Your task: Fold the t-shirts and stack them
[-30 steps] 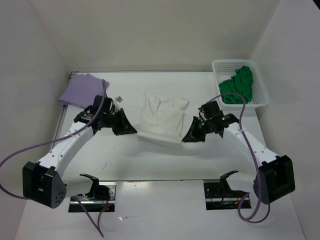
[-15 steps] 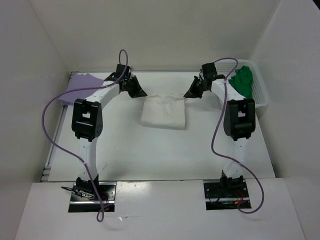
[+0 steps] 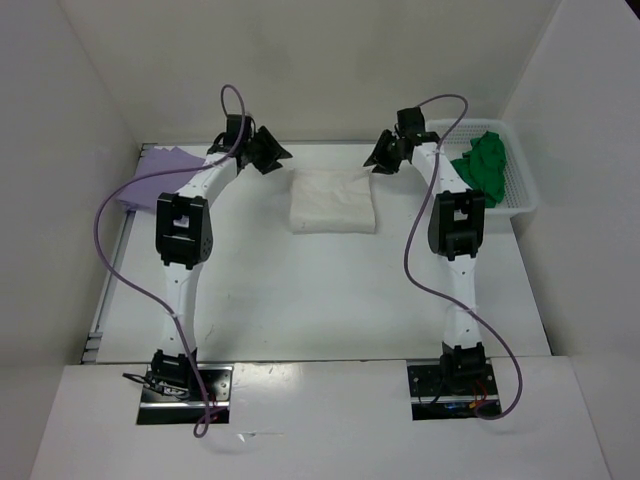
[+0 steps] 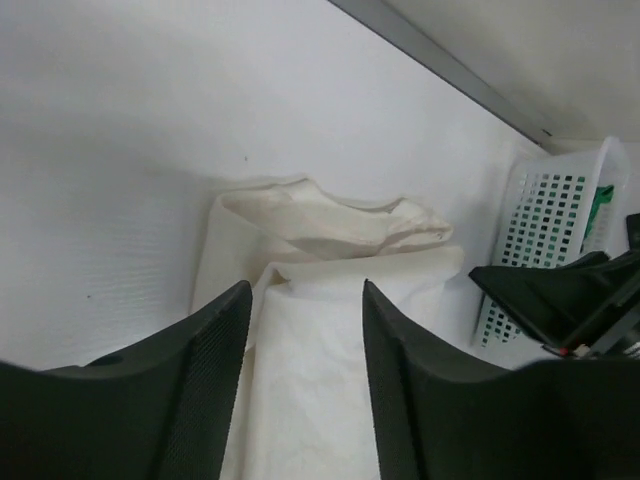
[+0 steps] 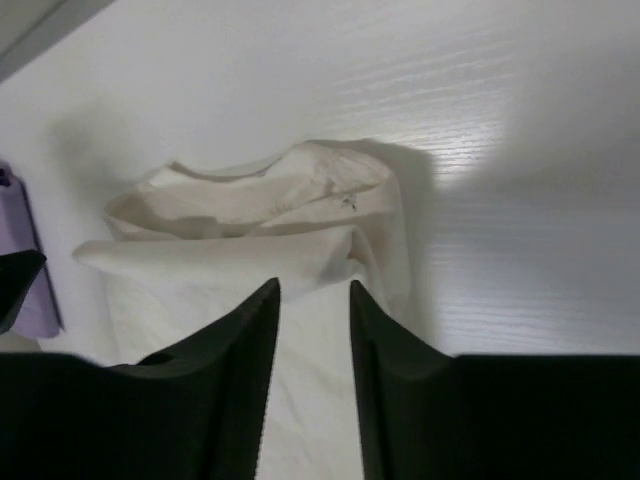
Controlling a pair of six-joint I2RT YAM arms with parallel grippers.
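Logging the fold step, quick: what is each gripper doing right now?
Left gripper: open, holding nothing, near the cream t-shirt.
Right gripper: open, holding nothing, near the same shirt.

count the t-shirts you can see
3. The cream t-shirt lies folded mid-table, the lavender t-shirt at the far left edge, the green t-shirt bunched in the white mesh basket, far right. Another could hide beneath it.
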